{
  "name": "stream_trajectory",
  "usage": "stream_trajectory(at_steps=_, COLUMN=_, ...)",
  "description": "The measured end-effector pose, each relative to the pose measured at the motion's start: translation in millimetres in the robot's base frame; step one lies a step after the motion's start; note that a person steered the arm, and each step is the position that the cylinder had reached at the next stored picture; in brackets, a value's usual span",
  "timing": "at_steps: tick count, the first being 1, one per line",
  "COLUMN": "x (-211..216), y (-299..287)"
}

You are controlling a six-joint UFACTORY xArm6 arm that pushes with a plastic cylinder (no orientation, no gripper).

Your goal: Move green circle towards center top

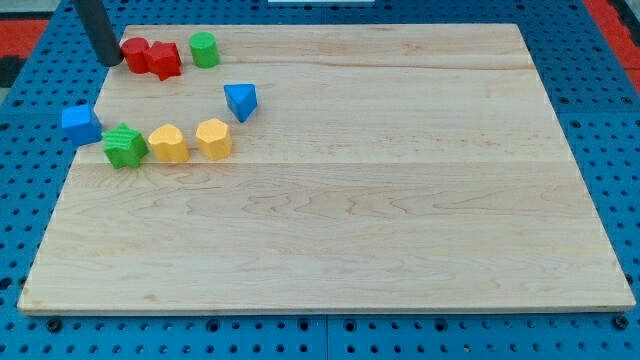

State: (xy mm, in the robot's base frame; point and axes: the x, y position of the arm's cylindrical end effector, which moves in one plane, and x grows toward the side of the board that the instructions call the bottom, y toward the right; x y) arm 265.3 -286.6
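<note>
Tip: the lower end of the straight dark rod, the tip [110, 61], stands at the far left corner of the light wooden board [400, 200], touching or nearly touching the board's left edge.

Tip state: the arm has no jaws, so nothing can be clenched or released; the rod holds nothing and, as far as I can see, it touches no block, though it is just beside the first red one.

Task block: the small green round block (green circle) [204, 49] lies near the far edge of the board, in its left part, well left of the top centre.

Direction from tip: the green circle is to the right of the tip, on almost the same line along the far edge.

What is between: two red blocks, one [135, 54] round and the other [164, 60] star-shaped, lie between the tip and the green circle; the second is just beside the green circle.

Judgement on the move: the goal is further right, so a push to the right is needed; I think going straight would drive the red blocks too.

Other blocks: a blue triangular block [241, 101], two yellow blocks [168, 143] [213, 138], a green star-like block [124, 146] and a blue cube [79, 122] are nearer, well apart from the line.
</note>
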Motion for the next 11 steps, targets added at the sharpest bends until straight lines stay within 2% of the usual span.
stream_trajectory(at_steps=3, x=2, y=-5)
stream_trajectory(at_steps=5, x=-4, y=48)
stream_trajectory(at_steps=6, x=-15, y=56)
stream_trajectory(at_steps=8, x=-17, y=130)
stream_trajectory(at_steps=9, x=-17, y=196)
stream_trajectory(at_steps=10, x=-21, y=207)
stream_trajectory(at_steps=11, x=-28, y=181)
